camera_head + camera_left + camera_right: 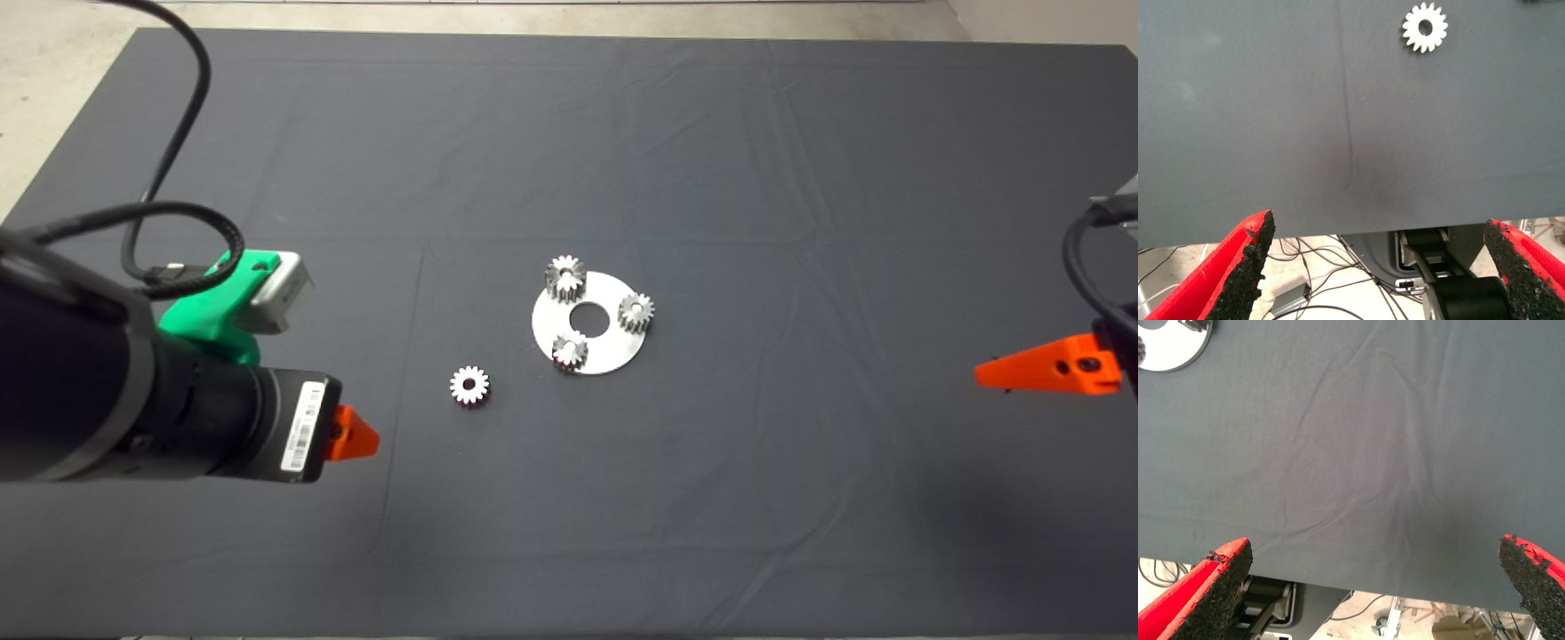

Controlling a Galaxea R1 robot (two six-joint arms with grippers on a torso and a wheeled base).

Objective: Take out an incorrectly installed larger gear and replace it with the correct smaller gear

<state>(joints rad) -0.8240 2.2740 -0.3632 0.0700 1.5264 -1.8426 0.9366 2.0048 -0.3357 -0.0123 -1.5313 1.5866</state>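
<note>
Left gripper point(1378, 267) spread wide, empty, above mat point(711, 178) near smaller gear point(469, 385), right gripper point(1385, 587) likewise open and empty, but far from that gear.

The head camera looks steeply down on the whole table point(711, 133) from above, while each wrist camera looks low and close across the mat's near edge from opposite sides, the left sharing the loose gear point(1425, 28), the right the round plate point(1171, 350).

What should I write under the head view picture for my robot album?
Three gears stand on a round plate, one gear lies on the mat beside it, both pincers wait apart.
</note>
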